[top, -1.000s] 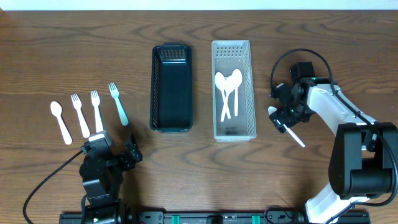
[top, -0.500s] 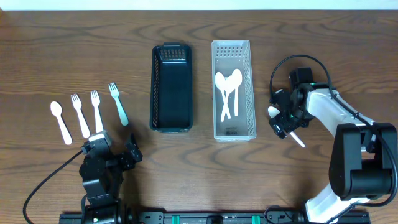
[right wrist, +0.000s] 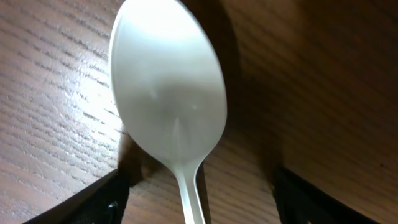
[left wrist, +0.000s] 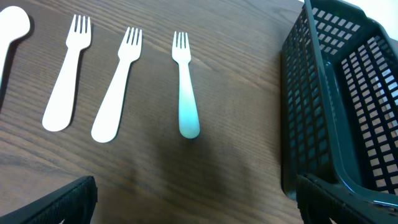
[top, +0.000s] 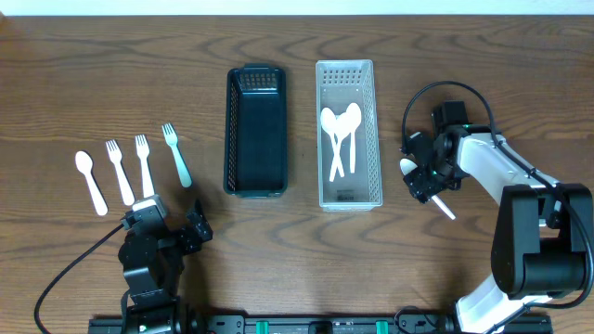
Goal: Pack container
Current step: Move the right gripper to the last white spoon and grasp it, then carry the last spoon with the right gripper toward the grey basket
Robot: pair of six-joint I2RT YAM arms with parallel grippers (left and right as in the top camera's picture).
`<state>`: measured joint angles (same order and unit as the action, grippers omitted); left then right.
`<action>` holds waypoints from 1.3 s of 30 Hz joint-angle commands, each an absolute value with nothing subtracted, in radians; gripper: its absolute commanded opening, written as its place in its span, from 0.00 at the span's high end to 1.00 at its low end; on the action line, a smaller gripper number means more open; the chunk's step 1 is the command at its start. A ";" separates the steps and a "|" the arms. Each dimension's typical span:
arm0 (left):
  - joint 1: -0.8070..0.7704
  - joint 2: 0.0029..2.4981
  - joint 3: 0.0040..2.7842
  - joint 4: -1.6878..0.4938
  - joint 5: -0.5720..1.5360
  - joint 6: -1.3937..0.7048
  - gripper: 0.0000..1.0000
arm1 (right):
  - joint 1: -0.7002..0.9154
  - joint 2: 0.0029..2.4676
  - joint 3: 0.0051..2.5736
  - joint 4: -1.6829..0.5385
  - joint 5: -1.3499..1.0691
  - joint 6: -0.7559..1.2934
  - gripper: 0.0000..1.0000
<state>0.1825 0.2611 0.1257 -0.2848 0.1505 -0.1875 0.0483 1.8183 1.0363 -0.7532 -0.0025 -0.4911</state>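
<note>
A white spoon lies on the table right of the clear container, which holds three white spoons. My right gripper is low over this spoon, open, one finger on each side of its neck; the wrist view shows the bowl between the fingers. The black basket stands empty left of the clear container. A white spoon, two white forks and a teal fork lie at the left. My left gripper is open and empty in front of them.
In the left wrist view the teal fork and white forks lie ahead, with the black basket's wall at the right. A black cable loops behind the right arm. The table's front edge is close behind the left gripper.
My right gripper shifted slightly toward the front over the loose spoon, then held still. The left arm and the cutlery have not moved.
</note>
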 commanded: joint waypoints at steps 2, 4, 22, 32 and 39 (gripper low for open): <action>0.188 0.264 0.128 -0.283 0.149 -0.196 0.02 | 0.054 1.835 1.007 -0.751 -0.054 -0.475 0.29; 0.188 0.264 0.128 -0.283 0.149 -0.196 0.02 | 0.054 1.835 1.007 -0.750 -0.054 -0.469 0.34; 0.188 0.264 0.128 -0.283 0.149 -0.196 0.02 | 0.054 1.835 1.007 -0.743 -0.061 -0.464 0.72; 0.188 0.264 0.128 -0.282 0.148 -0.196 0.02 | 0.054 1.835 1.007 -0.743 -0.061 -0.464 0.87; 0.188 0.264 0.128 -0.282 0.149 -0.196 0.02 | 0.054 1.835 1.015 -0.737 -0.073 -0.391 0.98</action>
